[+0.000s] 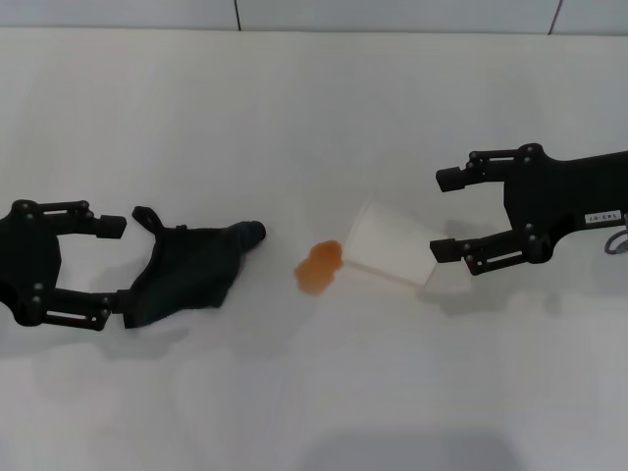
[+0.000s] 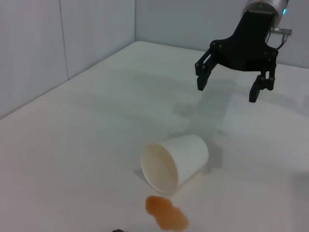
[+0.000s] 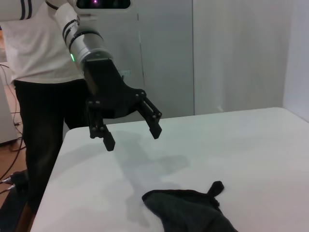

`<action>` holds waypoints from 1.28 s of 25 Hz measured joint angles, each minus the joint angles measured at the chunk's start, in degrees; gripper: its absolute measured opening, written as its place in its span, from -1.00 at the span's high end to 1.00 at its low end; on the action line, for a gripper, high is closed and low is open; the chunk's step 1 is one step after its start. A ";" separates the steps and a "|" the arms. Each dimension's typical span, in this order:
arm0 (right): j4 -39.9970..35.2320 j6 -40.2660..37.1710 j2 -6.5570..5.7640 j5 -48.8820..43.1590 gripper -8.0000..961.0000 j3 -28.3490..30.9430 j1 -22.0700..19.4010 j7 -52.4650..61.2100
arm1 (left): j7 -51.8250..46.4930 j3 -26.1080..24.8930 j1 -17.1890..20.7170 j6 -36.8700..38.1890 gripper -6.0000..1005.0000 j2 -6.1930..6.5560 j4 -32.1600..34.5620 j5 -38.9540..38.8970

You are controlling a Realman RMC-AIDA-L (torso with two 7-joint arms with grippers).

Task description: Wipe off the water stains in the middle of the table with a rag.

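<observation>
The rag (image 1: 191,270) lies crumpled on the white table (image 1: 294,108), left of centre, its small loop towards my left gripper. The orange-brown water stain (image 1: 319,267) sits mid-table, right of the rag, at the mouth of a tipped white paper cup (image 1: 392,250). My left gripper (image 1: 116,265) is open and empty at the rag's left edge. In the right wrist view it (image 3: 133,137) hovers above the table, apart from the rag (image 3: 188,210). My right gripper (image 1: 444,214) is open and empty just right of the cup. The left wrist view shows it (image 2: 227,90) raised beyond the cup (image 2: 176,162) and the stain (image 2: 166,212).
Grey wall panels (image 2: 63,34) stand along the table's far edge. A person in a white top and dark trousers (image 3: 38,92) stands past the table's end behind my left arm.
</observation>
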 joint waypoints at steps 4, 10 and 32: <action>0.08 0.51 0.02 -0.10 -0.75 -0.21 0.13 0.08 | 0.00 0.00 -0.11 -0.08 -0.77 0.00 0.01 -0.05; 0.17 1.38 0.09 -0.33 -0.74 -0.67 0.37 0.31 | 0.08 0.08 -0.18 -0.35 -0.77 -0.34 -0.01 -0.02; -8.16 10.77 0.13 -12.28 -0.73 -13.05 4.51 22.81 | -0.30 1.77 -0.67 0.13 -0.77 -0.33 0.20 0.18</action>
